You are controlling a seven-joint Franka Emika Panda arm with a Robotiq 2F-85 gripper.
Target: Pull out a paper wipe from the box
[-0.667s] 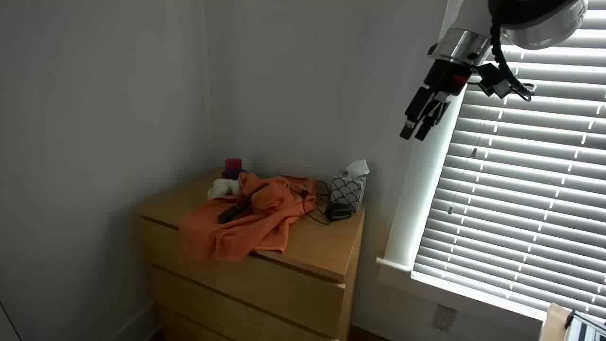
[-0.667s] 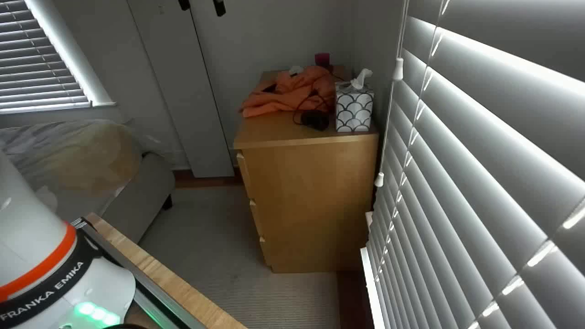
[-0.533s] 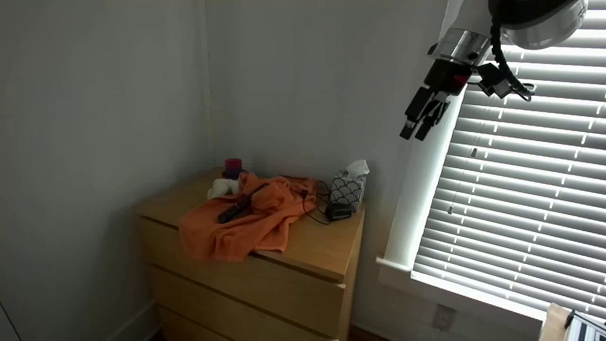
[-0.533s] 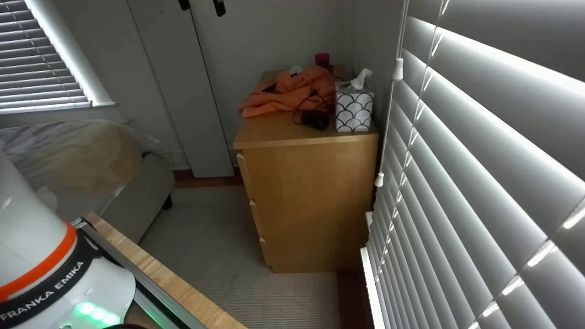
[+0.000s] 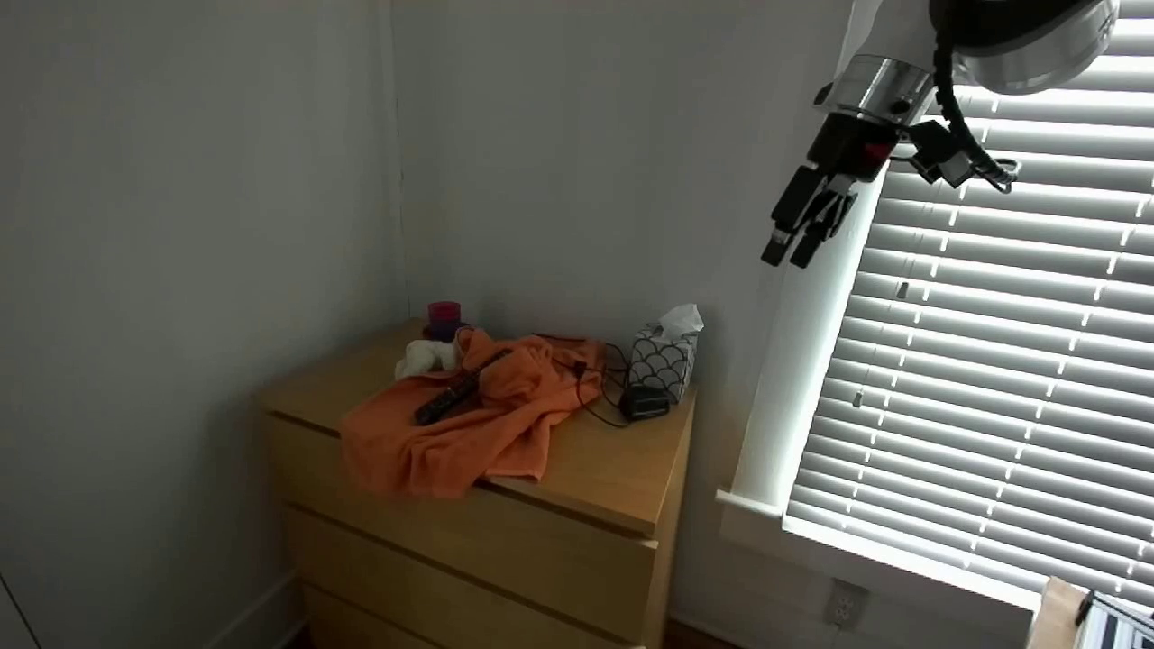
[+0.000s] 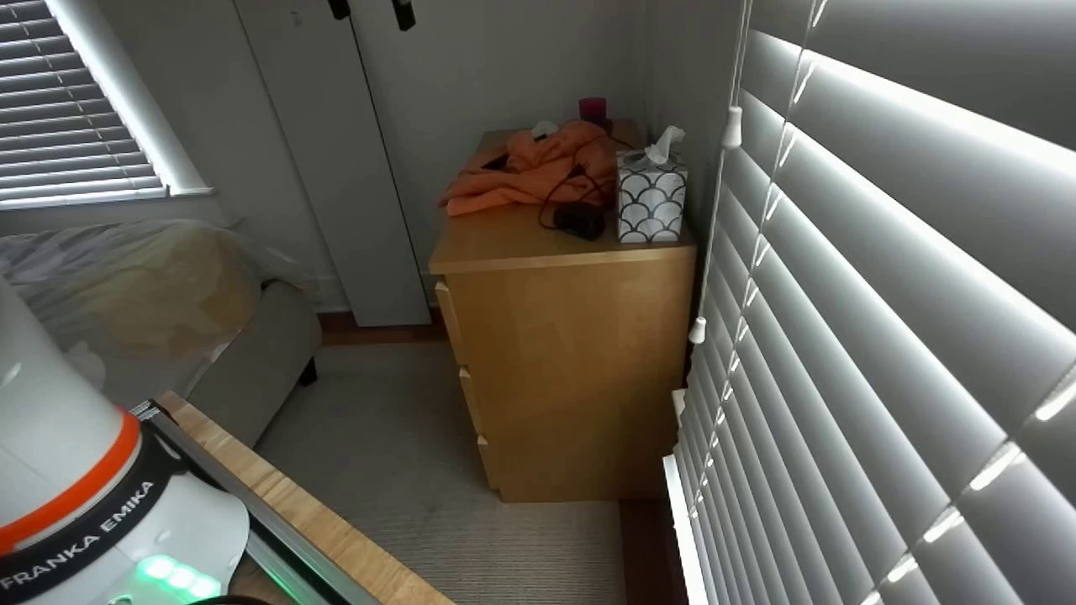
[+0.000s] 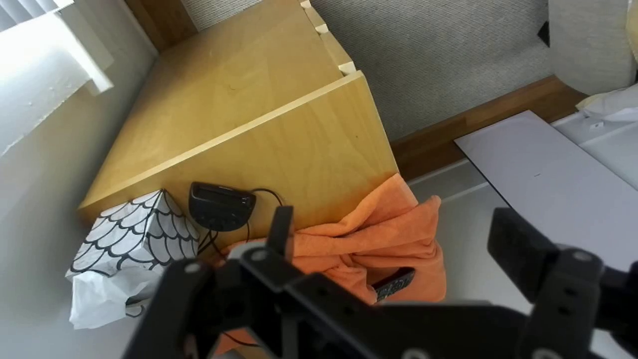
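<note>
The box [image 5: 663,368] is white with a dark scallop pattern and stands upright at the dresser's end near the window. It also shows in an exterior view [image 6: 652,206] and at the lower left of the wrist view [image 7: 130,234]. The white paper wipe [image 5: 682,321] sticks up crumpled from the box's top, also in an exterior view [image 6: 665,144] and in the wrist view [image 7: 97,299]. My gripper [image 5: 787,252] is open and empty, in the air higher than the box and apart from it. Its fingertips show at the top edge of an exterior view [image 6: 371,12] and spread wide in the wrist view [image 7: 398,234].
An orange cloth [image 5: 451,442] with a black remote [image 5: 462,389] lies on the wooden dresser [image 5: 622,469]. A black device [image 5: 645,402] with cables sits against the box. A dark red object [image 5: 444,313] stands behind. Window blinds [image 6: 841,294] are close beside the box.
</note>
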